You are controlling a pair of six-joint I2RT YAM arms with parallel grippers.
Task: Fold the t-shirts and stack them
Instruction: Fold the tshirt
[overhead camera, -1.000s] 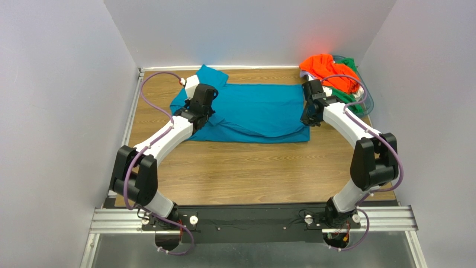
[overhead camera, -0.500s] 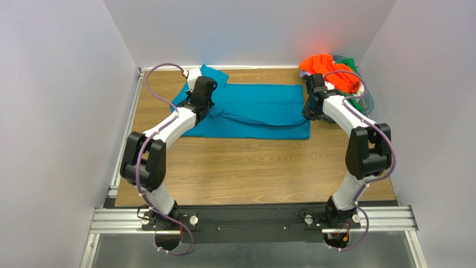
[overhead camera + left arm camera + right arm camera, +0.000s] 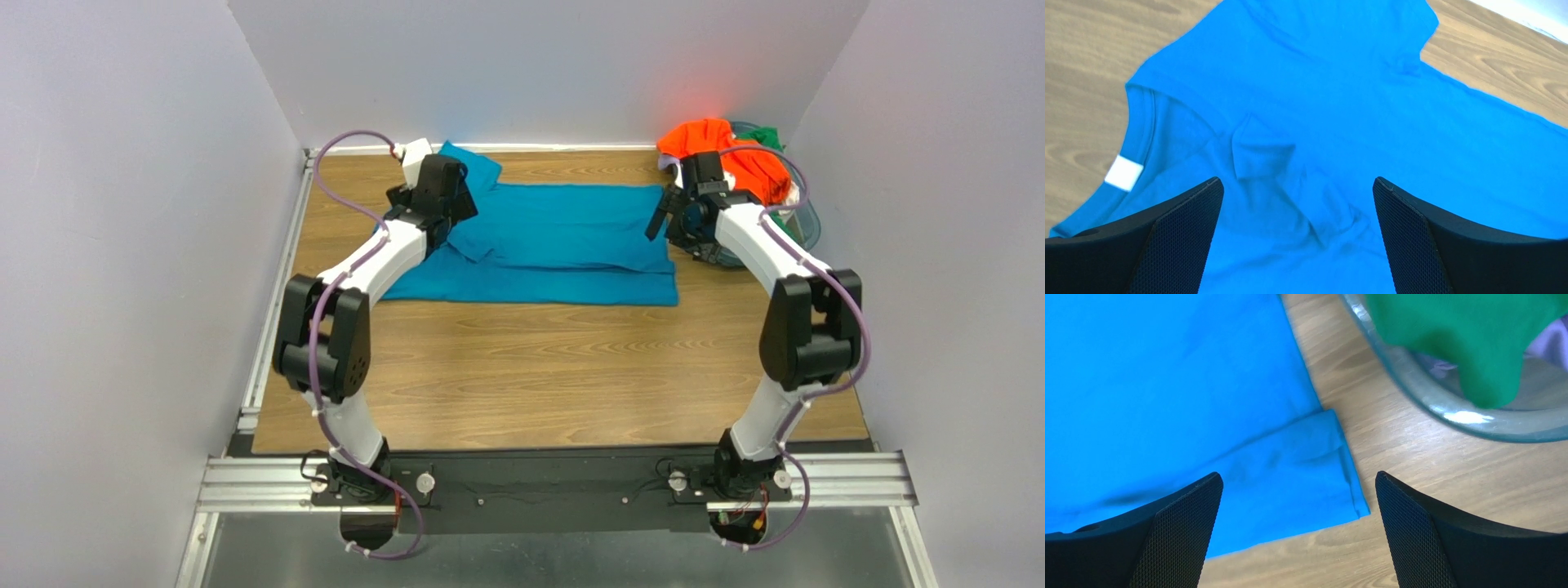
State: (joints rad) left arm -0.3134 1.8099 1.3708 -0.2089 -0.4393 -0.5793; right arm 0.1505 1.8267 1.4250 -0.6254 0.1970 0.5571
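The teal-blue t-shirt [image 3: 552,245] lies flat across the far part of the table [image 3: 552,380], spread left to right, its collar end towards the left arm and its hem towards the right. It looks already doubled. In the right wrist view an upper layer stops short of a lower one at the hem corner, so I judge that one lengthwise fold is in place and the cross folds are still to come. The left end effector [image 3: 1295,184] hangs just above the collar area, its jaws spread wide and nothing between them. The white neck label [image 3: 1123,173] shows off to one side, and a small rumple of cloth sits right under the gap. The right end effector [image 3: 1298,478] is likewise wide open and empty, poised over the hem corner close to where cloth meets bare wood. With one arm at each end of the garment, they seem to have just let go of opposite ends after laying the fabric down for this fold. The clear basket [image 3: 1425,398] stands just beside the hem in the far right corner, holding the orange shirt [image 3: 705,141] and the green shirt [image 3: 1468,337] draped over its rim, within the right arm's reach for later.
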